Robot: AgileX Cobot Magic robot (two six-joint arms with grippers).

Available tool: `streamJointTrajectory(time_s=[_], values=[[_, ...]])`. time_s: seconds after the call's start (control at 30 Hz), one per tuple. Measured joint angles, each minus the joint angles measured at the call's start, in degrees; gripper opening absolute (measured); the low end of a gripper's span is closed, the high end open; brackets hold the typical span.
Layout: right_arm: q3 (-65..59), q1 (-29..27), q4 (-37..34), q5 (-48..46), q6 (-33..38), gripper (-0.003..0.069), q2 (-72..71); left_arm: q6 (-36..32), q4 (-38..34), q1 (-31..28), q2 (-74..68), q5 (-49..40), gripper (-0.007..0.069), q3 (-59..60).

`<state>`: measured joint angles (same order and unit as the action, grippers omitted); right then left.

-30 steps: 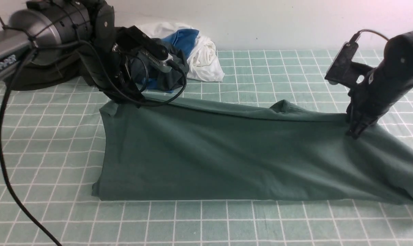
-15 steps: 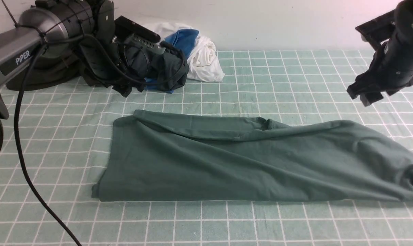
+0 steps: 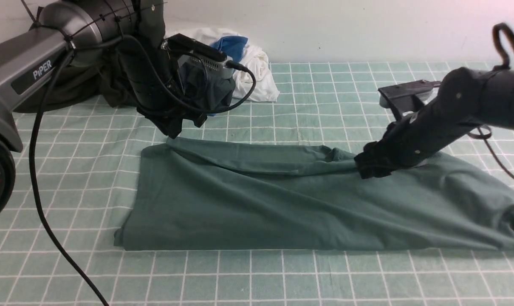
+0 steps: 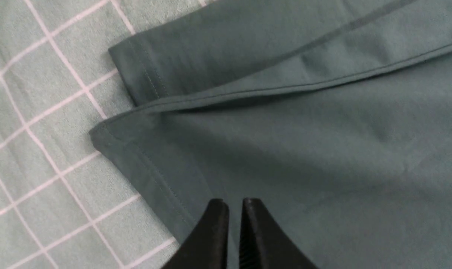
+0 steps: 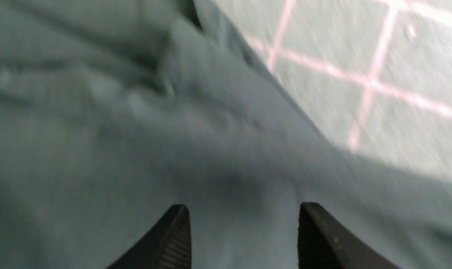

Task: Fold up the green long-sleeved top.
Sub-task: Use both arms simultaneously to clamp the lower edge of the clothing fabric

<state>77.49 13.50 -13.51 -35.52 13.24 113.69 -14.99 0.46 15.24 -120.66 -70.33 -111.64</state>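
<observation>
Left fingers (image 4: 219, 224): closed, no cloth visible between them, at the far left corner of the top (image 3: 257, 204). Right fingers (image 5: 173, 235): spread, empty, low over the far edge near mid-length. The right arm has descended from clear height. The top lies band-folded on the counter (image 3: 282, 276), so regrasping appears imminent.

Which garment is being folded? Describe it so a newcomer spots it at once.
On the pale checked cloth, look mid-table, in front of the clothes heaped by the wall. The green long-sleeved top lies there folded into a long band, plain teal-green, unlike the crumpled white garment behind.
</observation>
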Motion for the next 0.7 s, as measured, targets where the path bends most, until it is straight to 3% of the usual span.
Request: streamJointTrajectory(time_s=[0.17, 0.37, 0.5, 0.7], values=[[-0.02, -0.31, 0.99, 8.6, -0.45, 0.0304, 4.15, 0.0, 0.55, 0.0, 0.24, -0.15, -0.0004, 0.0], [2.05, -8.02, 2.83, 11.9, -6.3, 0.0232, 4.7, 0.05, 0.6, 0.0, 1.91, -0.15, -0.0004, 0.98], [6.74, -15.16, 3.37, 2.57, -7.4, 0.0193, 3.25, 0.15, 0.6, 0.14, 4.34, -0.1, -0.0004, 7.86], [4.63, -18.81, 3.51, -9.73, -2.25, 0.0185, -6.12, 0.27, 0.6, 0.86, 7.44, 1.12, -0.0004, 25.27]])
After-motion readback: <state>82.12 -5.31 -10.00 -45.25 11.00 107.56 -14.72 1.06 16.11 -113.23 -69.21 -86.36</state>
